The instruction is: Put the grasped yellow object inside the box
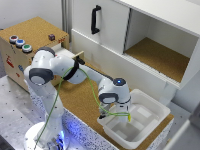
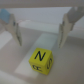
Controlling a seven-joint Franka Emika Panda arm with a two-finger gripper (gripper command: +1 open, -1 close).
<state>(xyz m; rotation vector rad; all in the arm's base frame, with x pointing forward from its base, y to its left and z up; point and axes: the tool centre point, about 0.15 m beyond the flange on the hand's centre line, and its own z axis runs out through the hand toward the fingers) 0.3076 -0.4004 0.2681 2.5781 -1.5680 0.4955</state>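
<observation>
The yellow object (image 2: 41, 60) is a small yellow cube with a black letter N on top. It is dropping towards the white floor of the box (image 2: 17, 67), just beyond my fingertips and touching neither finger. My gripper (image 2: 41, 45) is open, its two fingers (image 2: 17, 35) spread wide with nothing between them. In the exterior view the gripper (image 1: 126, 116) hangs inside the shallow white box (image 1: 159, 112), and a speck of yellow (image 1: 129, 119) shows at its tips.
The box sits on a cork-topped counter (image 1: 85, 102). Behind it stands a white cabinet (image 1: 150, 45) with an open compartment and a black handle (image 1: 95, 19). A cork-topped wooden box with buttons (image 1: 22, 42) is at the exterior view's left. A yellow-green cable (image 1: 92, 90) runs along the arm.
</observation>
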